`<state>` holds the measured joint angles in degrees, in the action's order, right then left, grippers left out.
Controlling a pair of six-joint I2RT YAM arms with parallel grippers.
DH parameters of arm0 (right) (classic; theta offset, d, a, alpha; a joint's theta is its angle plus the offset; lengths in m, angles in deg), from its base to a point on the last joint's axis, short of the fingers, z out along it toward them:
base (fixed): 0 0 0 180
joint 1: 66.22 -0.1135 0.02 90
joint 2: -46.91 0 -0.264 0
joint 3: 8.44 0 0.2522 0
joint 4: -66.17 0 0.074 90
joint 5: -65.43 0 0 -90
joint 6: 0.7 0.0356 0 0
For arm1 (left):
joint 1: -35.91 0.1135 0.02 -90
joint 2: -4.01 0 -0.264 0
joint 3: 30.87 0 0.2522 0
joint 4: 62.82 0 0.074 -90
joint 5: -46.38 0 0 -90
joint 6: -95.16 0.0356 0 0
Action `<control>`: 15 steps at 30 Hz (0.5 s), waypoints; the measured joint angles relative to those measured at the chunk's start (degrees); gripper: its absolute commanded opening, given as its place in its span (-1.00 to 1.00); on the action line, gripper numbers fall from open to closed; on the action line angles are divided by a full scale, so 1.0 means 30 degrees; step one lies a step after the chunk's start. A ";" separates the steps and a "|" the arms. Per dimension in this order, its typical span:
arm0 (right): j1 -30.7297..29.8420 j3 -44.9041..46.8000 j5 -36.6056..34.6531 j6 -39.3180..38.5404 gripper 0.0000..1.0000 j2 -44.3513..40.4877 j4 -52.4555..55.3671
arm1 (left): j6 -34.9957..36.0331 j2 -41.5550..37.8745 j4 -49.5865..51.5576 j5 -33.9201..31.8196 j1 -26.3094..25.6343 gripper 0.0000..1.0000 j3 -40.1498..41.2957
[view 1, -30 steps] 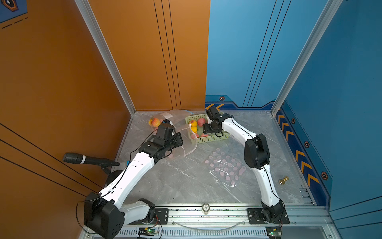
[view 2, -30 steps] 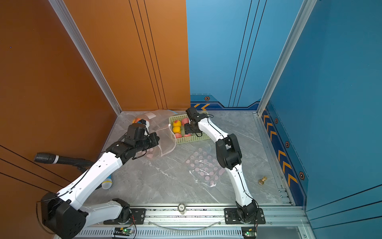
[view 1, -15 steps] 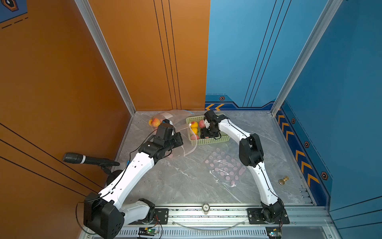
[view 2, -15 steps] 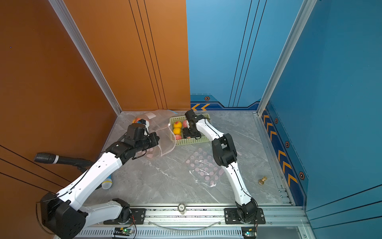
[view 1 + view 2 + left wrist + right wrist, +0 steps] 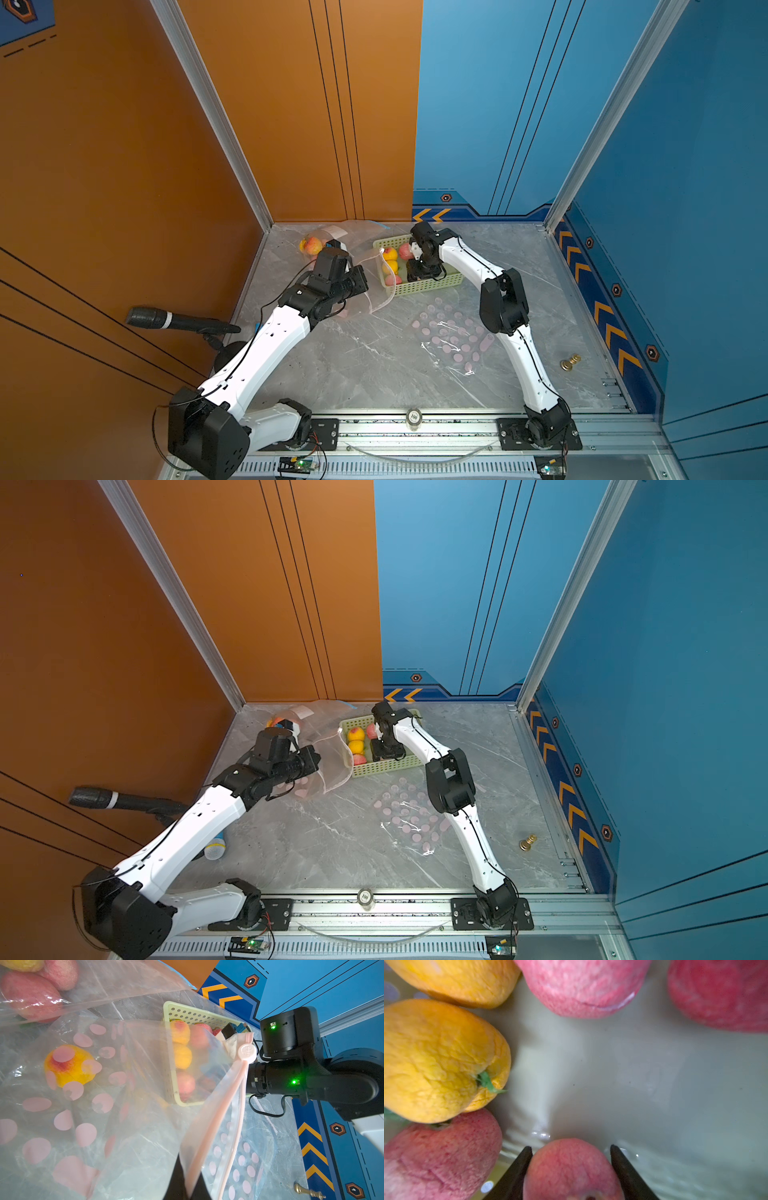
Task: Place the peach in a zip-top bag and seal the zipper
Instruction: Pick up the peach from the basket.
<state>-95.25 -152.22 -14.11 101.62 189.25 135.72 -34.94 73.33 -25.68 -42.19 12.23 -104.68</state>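
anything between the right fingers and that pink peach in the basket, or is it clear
Nothing visible. In the right wrist view the right gripper has one of its fingers on each side of the pink peach, with no other fruit between. A neighbouring peach lies close beside one finger, on the basket floor.

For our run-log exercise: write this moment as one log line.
left pincer: shut on bag | right pincer: shut on peach | peach: in basket
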 measured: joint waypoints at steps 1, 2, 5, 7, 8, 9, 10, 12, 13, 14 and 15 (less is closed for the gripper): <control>0.0000 -0.0102 -0.0007 -0.0036 -0.14 -0.0022 0.0000 | -0.0015 0.0000 0.0000 0.0000 0.0000 -1.00 0.0000; 0.0000 -0.0146 -0.0015 -0.0044 -0.15 -0.0109 0.0007 | -0.0022 0.0000 0.0000 0.0000 0.0000 -1.00 0.0000; 0.0000 -0.0015 -0.0022 -0.0036 -0.21 -0.0707 -0.0015 | -0.0131 0.0000 -0.0007 0.0000 -0.0022 -1.00 0.0000; -0.0036 0.0772 -0.0036 -0.0029 -0.23 -0.1807 -0.0357 | -0.0233 0.0000 -0.0007 -0.0007 -0.0066 -1.00 0.0000; -0.0066 0.1268 -0.0022 -0.0015 -0.23 -0.2404 -0.0612 | -0.0299 0.0000 -0.0015 0.0000 -0.0095 -1.00 0.0000; -0.0095 0.2069 0.0022 0.0044 -0.24 -0.3366 -0.0984 | -0.0386 0.0000 -0.0015 0.0000 -0.0124 -1.00 0.0000; -0.0153 0.2841 0.0051 0.0160 -0.24 -0.4335 -0.1392 | -0.0459 0.0000 -0.0022 -0.0007 -0.0131 -1.00 0.0000; -0.0284 0.4524 0.0270 0.0466 -0.25 -0.6360 -0.2572 | -0.0590 0.0000 -0.0051 -0.0007 -0.0131 -1.00 0.0000; -0.0386 0.5464 0.0452 0.0678 -0.25 -0.7504 -0.3242 | -0.0663 0.0000 -0.0102 -0.0007 -0.0131 -1.00 0.0000; -0.0503 0.6244 0.0568 0.0889 -0.24 -0.8444 -0.3861 | -0.0750 0.0000 -0.0160 -0.0007 -0.0131 -1.00 0.0000; -0.0670 0.7082 0.0685 0.1064 -0.24 -0.9464 -0.4605 | -0.0823 0.0007 -0.0219 -0.0007 -0.0131 -1.00 0.0000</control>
<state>-97.27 -130.97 -12.06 104.81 160.86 121.91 -37.41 73.35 -26.34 -42.21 11.83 -104.68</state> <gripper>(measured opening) 0.560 0.050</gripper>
